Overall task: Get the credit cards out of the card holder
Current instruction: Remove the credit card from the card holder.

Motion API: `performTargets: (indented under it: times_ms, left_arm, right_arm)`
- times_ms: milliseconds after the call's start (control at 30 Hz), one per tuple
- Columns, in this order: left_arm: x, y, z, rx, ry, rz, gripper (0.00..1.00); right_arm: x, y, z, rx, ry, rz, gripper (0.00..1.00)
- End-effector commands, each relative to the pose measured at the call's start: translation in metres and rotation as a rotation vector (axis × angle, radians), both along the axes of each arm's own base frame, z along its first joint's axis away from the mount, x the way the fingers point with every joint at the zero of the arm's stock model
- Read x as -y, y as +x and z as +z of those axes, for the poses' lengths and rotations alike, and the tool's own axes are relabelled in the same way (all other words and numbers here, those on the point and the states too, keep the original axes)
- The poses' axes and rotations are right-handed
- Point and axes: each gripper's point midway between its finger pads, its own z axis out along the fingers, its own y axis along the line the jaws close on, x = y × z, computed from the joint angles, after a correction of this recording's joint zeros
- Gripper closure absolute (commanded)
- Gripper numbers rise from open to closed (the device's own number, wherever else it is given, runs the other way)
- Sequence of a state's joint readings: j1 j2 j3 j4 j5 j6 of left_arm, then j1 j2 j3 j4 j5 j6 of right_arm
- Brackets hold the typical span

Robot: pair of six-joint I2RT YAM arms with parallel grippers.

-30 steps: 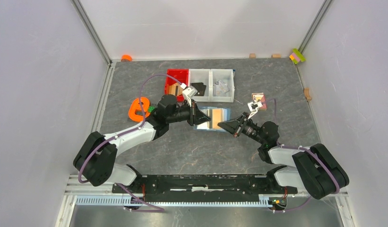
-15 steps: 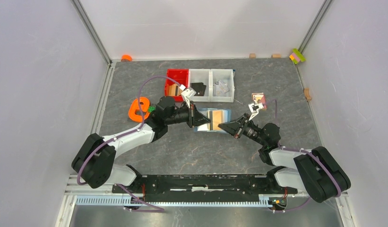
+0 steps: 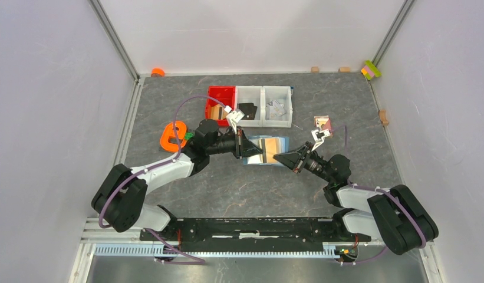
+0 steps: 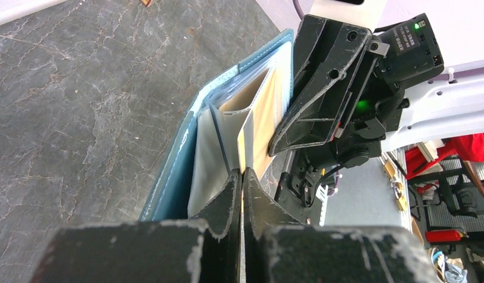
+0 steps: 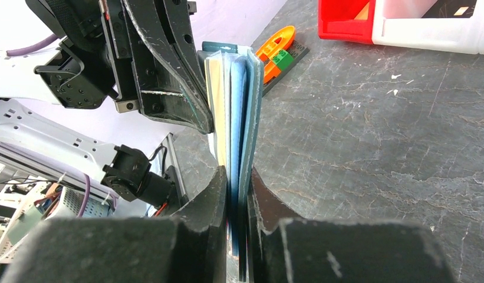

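The left gripper (image 4: 242,174) is pressed together on the edge of a tan-gold credit card (image 4: 264,115) that sits in a clear sleeve of the steel-blue card holder (image 4: 181,154). Its 2 fingers meet with only the thin card between them. The right gripper (image 5: 236,177) pinches the holder's opposite edge, blue cover and inner sleeves together. The holder sits between the 2 arms near the middle of the grey table (image 3: 227,183), just in front of the white bins (image 3: 264,107).

The step in hand looks like drawing this 1 card free. To do it well, the left arm should pull straight back along the card's own plane, so the card slides out rather than bending or dragging the sleeve along. The right grip must be a firm anchor. I cannot tell whether the card's far end lies inside that pinch; if it does, the card will be clamped in place. Should the holder come along too, stop and re-grip.
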State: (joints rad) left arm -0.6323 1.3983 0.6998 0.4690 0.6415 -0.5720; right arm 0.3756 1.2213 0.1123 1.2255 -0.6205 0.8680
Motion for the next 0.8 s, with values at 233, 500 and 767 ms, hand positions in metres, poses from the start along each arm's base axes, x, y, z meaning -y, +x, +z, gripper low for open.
performTargets:
  times_ms: [233, 500, 767]
  left_arm:
    - [-0.017, 0.03, -0.008, -0.034, 0.016, 0.113, 0.98]
    - [-0.01, 0.025, -0.003, -0.04, -0.015, 0.06, 0.98]
    - [-0.002, 0.018, 0.001, -0.064, -0.064, -0.01, 0.82]
  right_arm:
    - [0.012, 0.006, 0.021, 0.089, 0.048, -0.062, 0.86]
    - [0.012, 0.004, 0.023, 0.093, 0.058, -0.052, 0.86]
    - [0.009, 0.001, 0.025, 0.086, 0.08, -0.023, 0.88]
